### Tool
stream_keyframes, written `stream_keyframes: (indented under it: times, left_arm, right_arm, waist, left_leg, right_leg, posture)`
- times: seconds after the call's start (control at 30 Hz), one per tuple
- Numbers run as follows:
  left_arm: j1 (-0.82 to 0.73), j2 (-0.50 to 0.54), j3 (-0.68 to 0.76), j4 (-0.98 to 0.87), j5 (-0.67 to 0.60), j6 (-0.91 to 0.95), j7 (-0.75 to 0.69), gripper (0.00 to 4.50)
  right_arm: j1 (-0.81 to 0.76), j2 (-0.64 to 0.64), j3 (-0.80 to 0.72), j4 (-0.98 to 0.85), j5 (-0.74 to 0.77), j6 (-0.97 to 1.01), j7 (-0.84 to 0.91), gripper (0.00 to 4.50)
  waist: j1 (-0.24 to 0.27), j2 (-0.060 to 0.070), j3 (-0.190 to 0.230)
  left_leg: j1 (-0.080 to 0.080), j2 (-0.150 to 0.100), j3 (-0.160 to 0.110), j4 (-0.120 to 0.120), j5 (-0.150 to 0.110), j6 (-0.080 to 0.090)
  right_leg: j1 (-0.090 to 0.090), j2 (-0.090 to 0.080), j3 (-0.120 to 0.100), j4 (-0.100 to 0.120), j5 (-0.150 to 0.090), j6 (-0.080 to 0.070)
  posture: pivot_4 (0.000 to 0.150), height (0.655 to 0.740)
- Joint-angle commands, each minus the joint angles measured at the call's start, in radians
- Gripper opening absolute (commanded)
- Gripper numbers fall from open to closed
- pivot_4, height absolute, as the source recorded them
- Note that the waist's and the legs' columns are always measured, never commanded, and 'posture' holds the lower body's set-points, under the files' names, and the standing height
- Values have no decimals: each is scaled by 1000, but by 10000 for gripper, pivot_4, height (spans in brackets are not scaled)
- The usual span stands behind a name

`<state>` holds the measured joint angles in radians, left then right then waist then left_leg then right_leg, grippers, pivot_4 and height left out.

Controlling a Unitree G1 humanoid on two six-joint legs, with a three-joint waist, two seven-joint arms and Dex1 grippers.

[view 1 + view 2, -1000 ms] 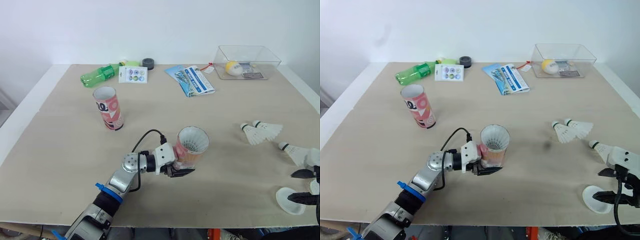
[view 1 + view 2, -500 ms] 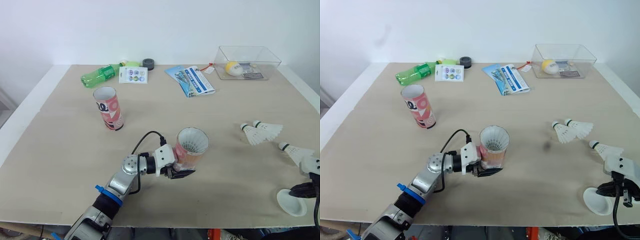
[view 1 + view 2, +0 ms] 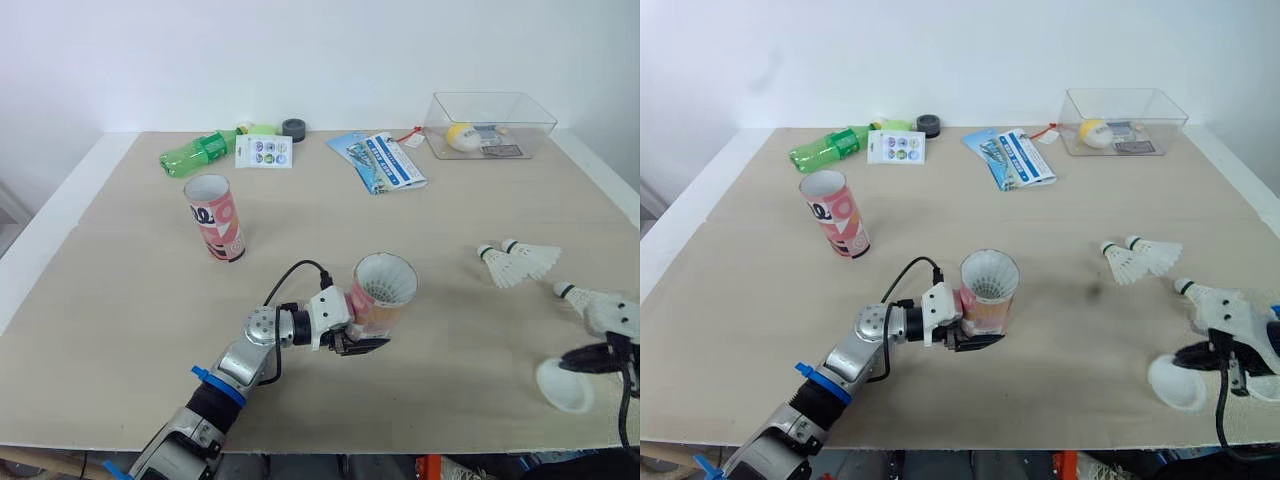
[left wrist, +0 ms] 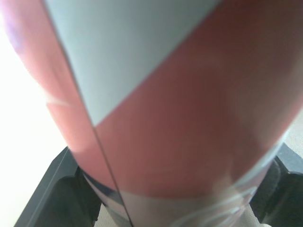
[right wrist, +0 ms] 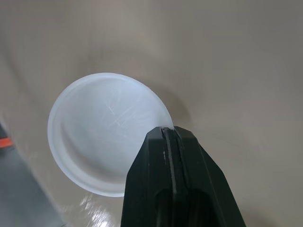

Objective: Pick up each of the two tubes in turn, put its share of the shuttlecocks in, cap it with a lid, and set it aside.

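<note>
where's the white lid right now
Head views: the lid is at the front right, rim pinched in the right gripper, just nearer than the loose shuttlecocks.

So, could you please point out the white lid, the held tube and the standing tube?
white lid [image 5: 99,127]: right wrist view, flat face.
held tube [image 3: 376,312]: left eye view, pink side wall.
standing tube [image 3: 216,218]: left eye view, printed side wall.

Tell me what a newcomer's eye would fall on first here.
First, the pink tube near the front middle of the table, clamped at its base by the left gripper, with white feathers showing in its open mouth. Next, the right gripper at the front right edge, pinching the rim of a white lid. A second tube stands upright farther back on the left, and loose shuttlecocks lie on the right.
</note>
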<state>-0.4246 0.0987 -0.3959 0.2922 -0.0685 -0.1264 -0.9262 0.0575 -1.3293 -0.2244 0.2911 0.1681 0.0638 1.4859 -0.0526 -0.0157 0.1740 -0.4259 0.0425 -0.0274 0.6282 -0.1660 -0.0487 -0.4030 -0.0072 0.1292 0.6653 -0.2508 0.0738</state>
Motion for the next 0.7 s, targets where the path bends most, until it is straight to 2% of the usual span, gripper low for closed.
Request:
stream_keyframes:
  times: [0.03,0.1,0.2,0.43,0.53,0.7]
  left_arm:
    - [-21,7,8,47,-3,-23,-15,33489]
    - [-35,6,11,72,-4,-33,-19,33489]
    - [-59,2,14,110,-4,-46,-28,33489]
    - [-113,-10,22,198,-3,-80,-44,33489]
    - [-124,-9,26,214,-4,-87,-48,33489]
    - [-133,-5,31,231,-5,-97,-47,33489]
  right_arm:
    - [-185,-53,-8,-222,109,82,36,497]
    - [-287,-68,28,-272,128,121,52,497]
    - [-535,-52,124,-307,152,155,104,497]
    - [-1142,85,490,-226,233,114,129,497]
    - [-1282,135,642,-209,291,64,129,497]
    - [-1394,204,813,-177,345,-32,129,497]
  waist:
    - [-6,3,-2]
    - [-6,4,-2]
    - [-5,5,-3]
    - [-21,5,-3]
    - [-22,2,-2]
    - [-22,2,-2]
  left_leg:
    - [1,0,0,0,0,0]
    - [1,0,0,0,0,0]
    - [1,0,0,0,0,0]
    - [0,0,3,-3,0,-1]
    - [0,0,2,-6,0,0]
    - [-1,0,2,-9,0,-1]
  right_leg:
    - [0,0,0,0,0,0]
    - [1,0,0,0,1,0]
    - [0,0,0,0,0,0]
    - [-3,-1,2,0,0,-1]
    - [-3,0,2,0,-1,-2]
    - [-4,0,2,0,-4,-1]
  posture:
    - [1500,7400]
    - [1500,7400]
    - [1500,7400]
    - [1500,7400]
    - [1500,7400]
    - [1500,7400]
